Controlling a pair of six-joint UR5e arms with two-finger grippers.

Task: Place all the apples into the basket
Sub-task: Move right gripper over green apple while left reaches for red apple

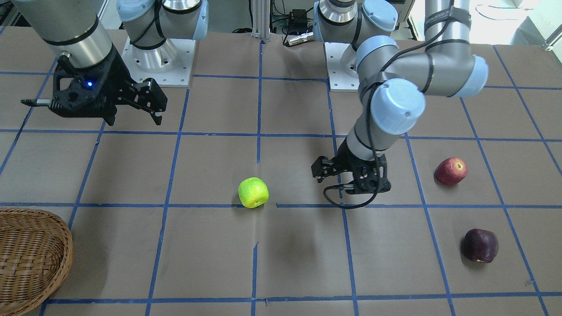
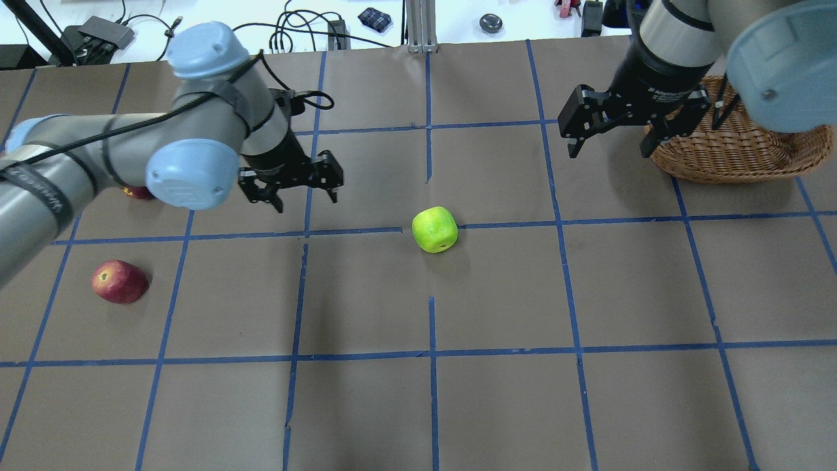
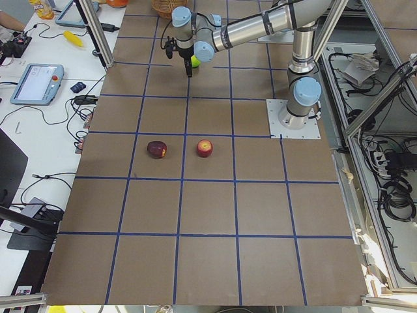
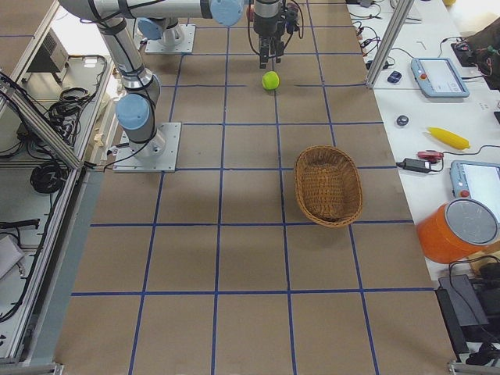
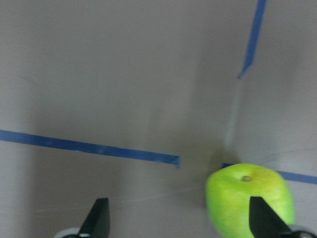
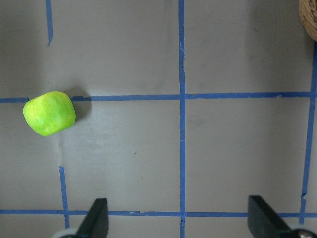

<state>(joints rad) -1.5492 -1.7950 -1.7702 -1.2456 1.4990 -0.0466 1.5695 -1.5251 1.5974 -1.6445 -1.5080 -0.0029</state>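
Observation:
The lime green apple (image 2: pixel 434 229) lies near the table's middle. My left gripper (image 2: pixel 307 201) is open and empty, low over the table to that apple's left. In the left wrist view the green apple (image 5: pixel 250 206) sits by one fingertip (image 5: pixel 262 220). The red apple (image 2: pixel 119 281) lies on the left; the maroon apple (image 1: pixel 480 245) lies beyond it, mostly hidden under my left arm in the overhead view. My right gripper (image 2: pixel 609 152) is open and empty, held high beside the wicker basket (image 2: pixel 739 154). Nothing shows inside the basket (image 4: pixel 328 186).
Brown paper with a blue tape grid covers the table (image 2: pixel 497 366). The robot bases (image 1: pixel 156 57) stand at the robot's side. Tablets, cables and an orange container (image 4: pixel 461 230) sit on the side bench beyond the table's far edge.

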